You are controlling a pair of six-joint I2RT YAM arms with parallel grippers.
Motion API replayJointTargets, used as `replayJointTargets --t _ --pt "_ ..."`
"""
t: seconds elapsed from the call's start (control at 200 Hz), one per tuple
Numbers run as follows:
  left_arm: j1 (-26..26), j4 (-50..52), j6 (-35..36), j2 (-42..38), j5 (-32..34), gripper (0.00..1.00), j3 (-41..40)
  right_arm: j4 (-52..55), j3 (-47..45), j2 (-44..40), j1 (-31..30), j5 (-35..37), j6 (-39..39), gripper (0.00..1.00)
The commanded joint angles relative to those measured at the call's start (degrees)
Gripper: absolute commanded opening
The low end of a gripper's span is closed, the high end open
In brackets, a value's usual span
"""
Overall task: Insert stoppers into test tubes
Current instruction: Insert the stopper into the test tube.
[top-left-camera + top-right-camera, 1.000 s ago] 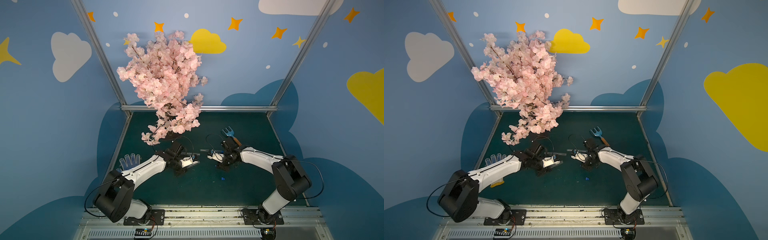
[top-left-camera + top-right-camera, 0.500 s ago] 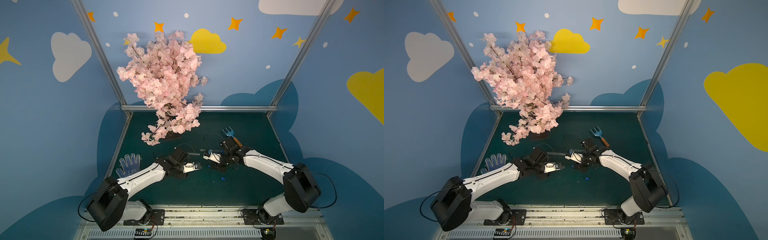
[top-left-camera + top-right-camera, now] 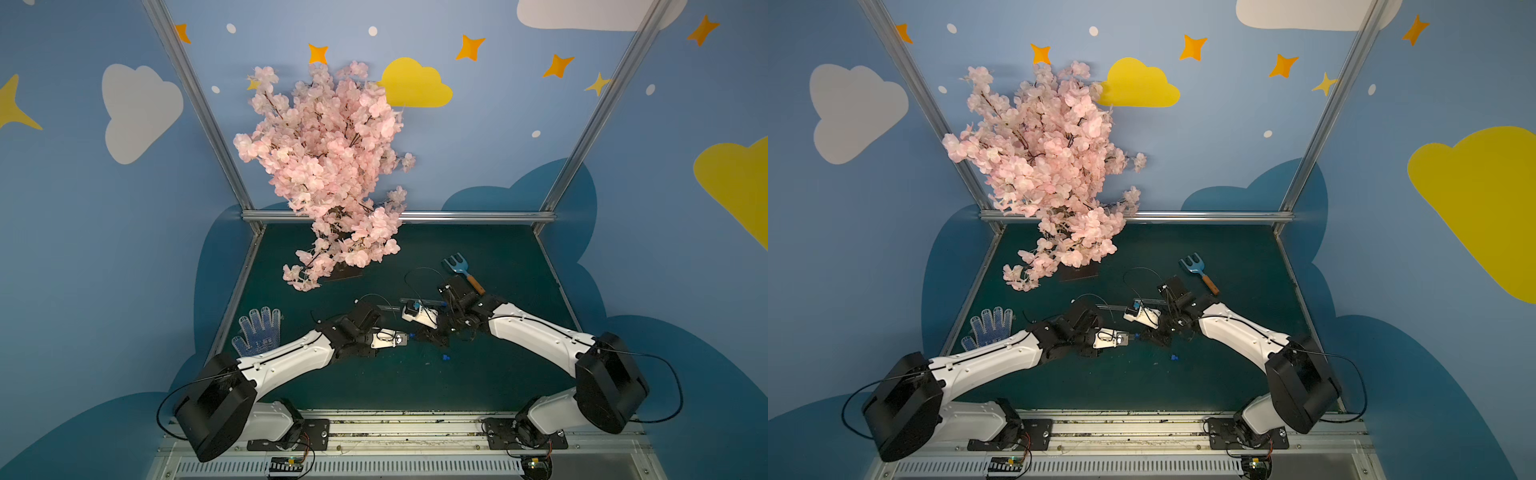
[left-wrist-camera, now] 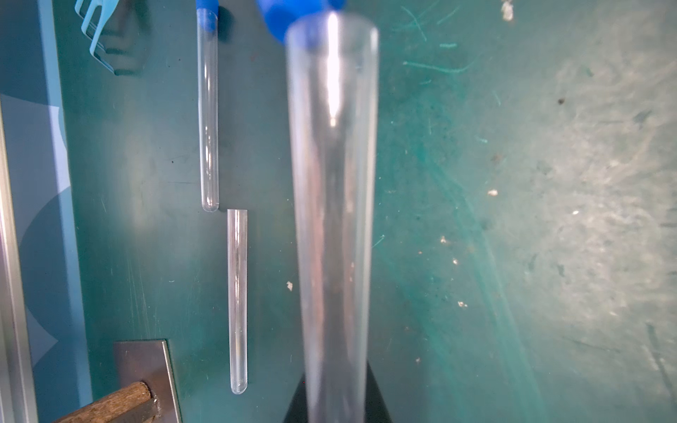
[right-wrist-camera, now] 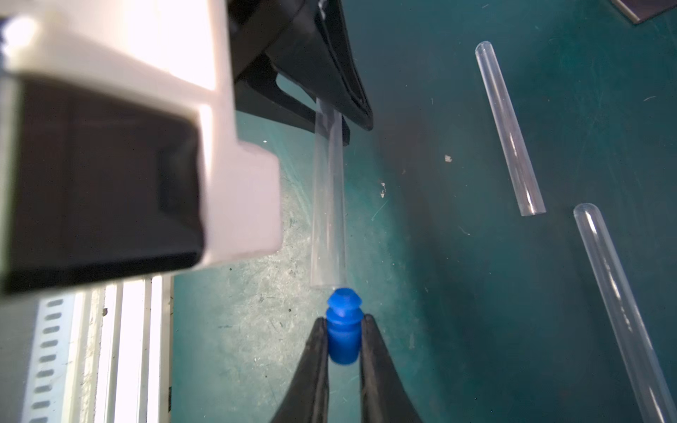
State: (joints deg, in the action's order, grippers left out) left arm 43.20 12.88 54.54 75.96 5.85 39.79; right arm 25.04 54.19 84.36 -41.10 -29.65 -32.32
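My left gripper (image 4: 335, 392) is shut on the rounded end of a clear test tube (image 4: 333, 205), held level above the green mat. My right gripper (image 5: 343, 326) is shut on a bright blue stopper (image 5: 343, 329), whose tapered tip sits right at the held tube's (image 5: 328, 205) open mouth. In both top views the two grippers meet tip to tip at mid-table (image 3: 412, 335) (image 3: 1136, 336). Two more test tubes lie on the mat: one capped (image 4: 207, 117) with a blue stopper (image 4: 207, 16), one open (image 4: 237, 300). A loose stopper (image 3: 446, 357) lies on the mat near the right arm.
A pink blossom tree (image 3: 328, 166) on a dark base plate (image 4: 146, 370) overhangs the back left. A blue toy rake (image 3: 461, 272) with an orange handle lies at the back right. A dotted glove (image 3: 259, 332) lies by the left edge. Aluminium rails frame the mat.
Both arms have drawn toward the table's front edge, so the point where the grippers meet sits nearer the front. Each grip has stayed shut.
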Motion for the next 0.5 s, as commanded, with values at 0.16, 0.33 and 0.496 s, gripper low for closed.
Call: replayJointTargets --t 0.16,0.33,0.496 --pt "0.17 0.29 -0.47 1.13 4.11 0.02 0.93 0.06 -0.59 -1.23 -0.54 -0.06 -0.12 0.11" --pt "0.26 -0.10 -0.45 1.17 4.08 0.02 1.08 0.41 -0.25 -0.56 -0.89 -0.26 -0.22 0.11" --pt "0.25 -1.00 -0.30 0.25 2.91 0.02 0.66 0.45 0.12 0.32 -1.00 -0.30 -0.36 0.11"
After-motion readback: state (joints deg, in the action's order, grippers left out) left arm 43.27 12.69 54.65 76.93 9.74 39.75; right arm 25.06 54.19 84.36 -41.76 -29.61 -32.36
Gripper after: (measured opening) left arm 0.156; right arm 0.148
